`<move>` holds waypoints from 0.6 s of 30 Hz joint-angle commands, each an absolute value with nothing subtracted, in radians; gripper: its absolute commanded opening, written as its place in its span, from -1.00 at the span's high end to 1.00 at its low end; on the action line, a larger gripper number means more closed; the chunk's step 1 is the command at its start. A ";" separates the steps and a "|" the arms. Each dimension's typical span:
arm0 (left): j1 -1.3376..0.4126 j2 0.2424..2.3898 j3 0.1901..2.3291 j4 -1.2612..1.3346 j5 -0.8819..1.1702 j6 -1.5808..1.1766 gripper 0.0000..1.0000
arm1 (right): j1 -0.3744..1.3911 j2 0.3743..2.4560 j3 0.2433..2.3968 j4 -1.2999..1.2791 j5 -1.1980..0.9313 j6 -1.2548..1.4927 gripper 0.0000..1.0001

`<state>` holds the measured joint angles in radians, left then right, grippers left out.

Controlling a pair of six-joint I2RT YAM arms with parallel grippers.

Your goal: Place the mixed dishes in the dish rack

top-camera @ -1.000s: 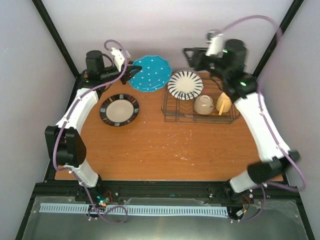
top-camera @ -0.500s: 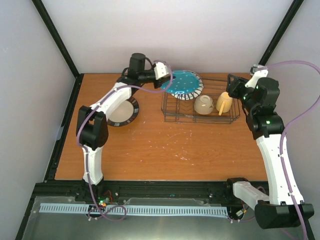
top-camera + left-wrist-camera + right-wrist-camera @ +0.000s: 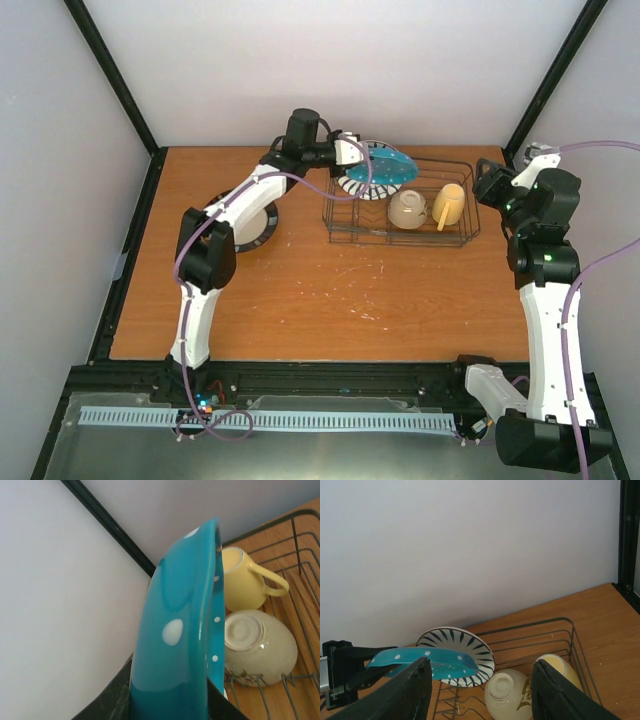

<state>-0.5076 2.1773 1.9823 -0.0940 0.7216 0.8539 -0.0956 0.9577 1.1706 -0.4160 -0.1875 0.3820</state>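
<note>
My left gripper is shut on the teal plate with white dots and holds it tilted above the left end of the dark wire dish rack. In the left wrist view the teal plate stands edge-on between my fingers. The white plate with dark stripes leans in the rack just under it. The small white bowl lies upturned and the pale yellow mug lies beside it in the rack. My right gripper is open and empty, right of the rack. No orange-yellow plate shows.
A dark-rimmed plate with a pale centre lies on the wooden table left of the rack, partly under my left arm. The back wall runs close behind the rack. Black frame posts stand at the back corners.
My left arm has carried the teal plate from the table's back left rightward to over the rack. My right arm has pulled back from above the rack to the right.
</note>
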 commanded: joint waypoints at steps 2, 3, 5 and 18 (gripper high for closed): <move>-0.505 2.158 2.075 -0.097 0.724 0.898 0.99 | -0.161 0.972 1.148 -0.388 -0.269 0.392 -0.08; -0.504 2.160 2.075 -0.108 0.721 0.898 0.99 | -0.162 0.977 1.148 -0.382 -0.272 0.390 -0.08; -0.506 2.165 2.075 -0.120 0.717 0.896 0.99 | -0.164 0.983 1.147 -0.376 -0.277 0.391 -0.08; -0.520 2.234 2.050 -0.123 0.686 0.903 0.99 | -0.164 1.000 1.147 -0.364 -0.284 0.378 -0.08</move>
